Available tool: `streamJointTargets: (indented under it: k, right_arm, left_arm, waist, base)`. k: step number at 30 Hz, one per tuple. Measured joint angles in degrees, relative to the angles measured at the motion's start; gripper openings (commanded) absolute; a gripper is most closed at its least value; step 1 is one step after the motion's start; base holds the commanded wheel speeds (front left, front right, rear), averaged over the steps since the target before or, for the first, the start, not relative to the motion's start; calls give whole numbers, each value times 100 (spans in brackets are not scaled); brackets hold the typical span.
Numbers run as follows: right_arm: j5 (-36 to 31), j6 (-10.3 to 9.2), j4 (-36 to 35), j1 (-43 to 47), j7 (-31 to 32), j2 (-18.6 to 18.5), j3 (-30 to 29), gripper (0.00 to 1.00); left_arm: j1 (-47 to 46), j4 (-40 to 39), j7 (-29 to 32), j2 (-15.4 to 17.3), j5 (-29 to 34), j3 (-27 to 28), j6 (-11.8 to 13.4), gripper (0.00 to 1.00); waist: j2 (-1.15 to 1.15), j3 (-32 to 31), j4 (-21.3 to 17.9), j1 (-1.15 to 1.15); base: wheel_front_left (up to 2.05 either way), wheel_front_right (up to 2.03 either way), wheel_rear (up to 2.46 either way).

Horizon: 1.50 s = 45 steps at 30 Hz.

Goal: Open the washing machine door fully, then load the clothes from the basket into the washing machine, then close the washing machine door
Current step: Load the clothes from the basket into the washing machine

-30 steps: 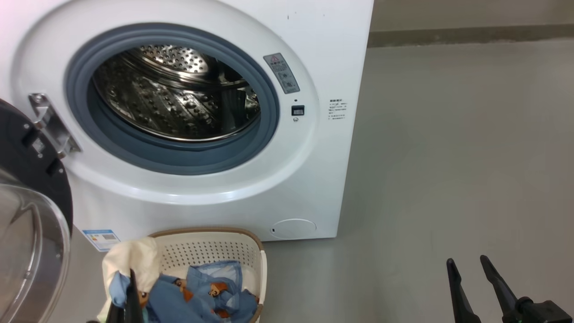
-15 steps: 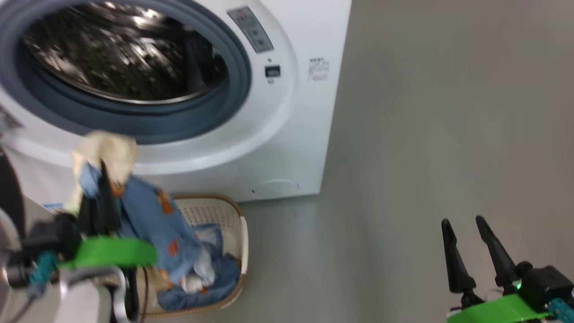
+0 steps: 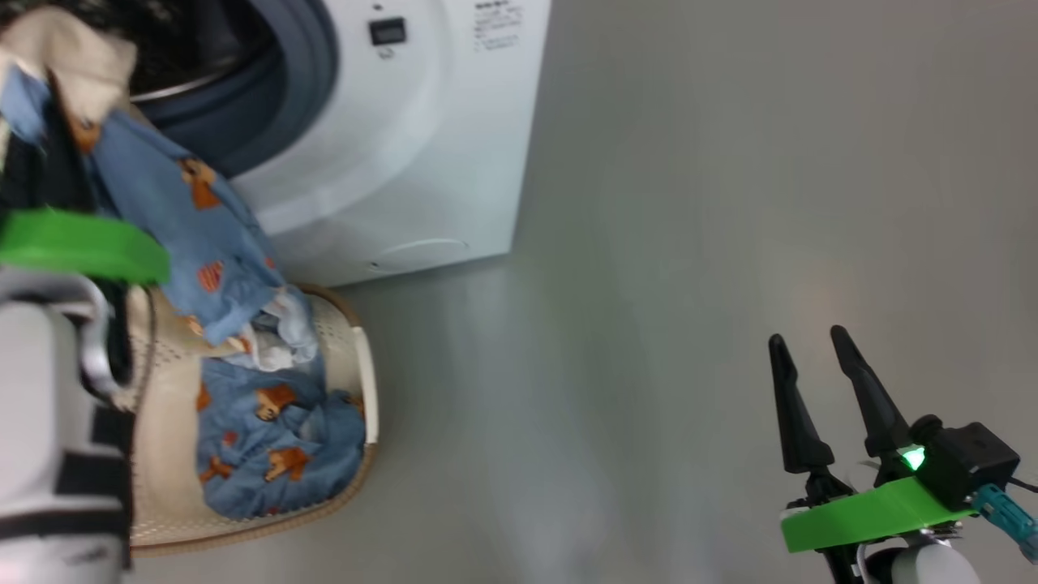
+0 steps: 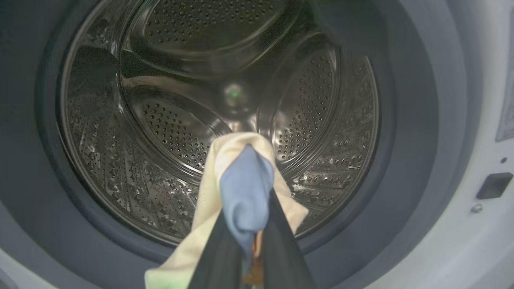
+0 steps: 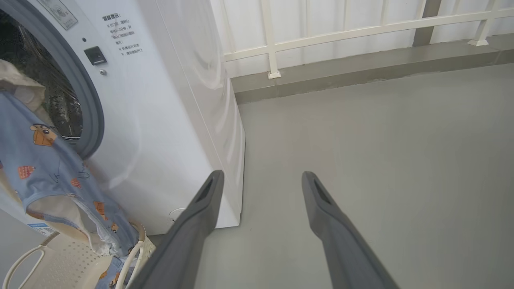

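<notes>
My left gripper (image 4: 245, 208) is shut on the clothes (image 4: 245, 192), a blue bear-print garment with a cream cloth, held up in front of the washing machine's steel drum (image 4: 168, 120). From the head view, the lifted clothes (image 3: 178, 211) hang from the upper left down into the basket (image 3: 357, 381), where more bear-print fabric (image 3: 276, 438) lies. The washing machine (image 3: 422, 146) stands behind the basket with its mouth uncovered; its door is out of view. My right gripper (image 3: 807, 349) is open over bare floor at the lower right, and its fingers (image 5: 321, 200) hold nothing.
Grey floor (image 3: 689, 203) spreads right of the washer. A white railing on a low kerb (image 5: 341, 36) runs behind it. The basket's white handle (image 5: 24, 257) sits at the washer's foot.
The head camera has swung down and right. My left gripper has carried the clothes level over to the drum opening. The right gripper stays open.
</notes>
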Motion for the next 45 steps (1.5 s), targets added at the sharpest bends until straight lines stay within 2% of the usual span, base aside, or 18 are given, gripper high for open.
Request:
streamJointTargets:
  k: [10,18,21,25,35,45]
  right_arm:
    - [60,0,64,-166,0,1,269,100]
    - [60,0,57,-164,0,2,309,100]
    - [60,0,44,-164,0,3,309,100]
    - [60,0,5,-165,0,5,305,100]
    - [63,0,-56,-173,0,9,355,100]
    - [204,0,-18,-156,0,11,428,100]
  left_arm:
    - [-1523,1546,-1,495,203,169,36,0]
    - [-2340,2196,0,837,224,302,36,0]
    - [-2658,2302,0,987,255,366,62,0]
    - [-2990,2228,0,1032,247,498,62,0]
    - [-3617,1412,-5,1187,378,624,101,0]
    - [-3639,2662,-5,1203,684,341,113,0]
  waist:
    - [0,588,-483,0]
    - [0,889,-759,0]
    - [0,1029,-836,0]
    - [0,1233,-908,0]
    - [0,1660,-1028,0]
    - [0,1638,-1086,0]
  base:
    - [0,0,0]
    - [0,0,0]
    - [0,0,0]
    - [0,0,0]
    - [0,0,0]
    - [0,0,0]
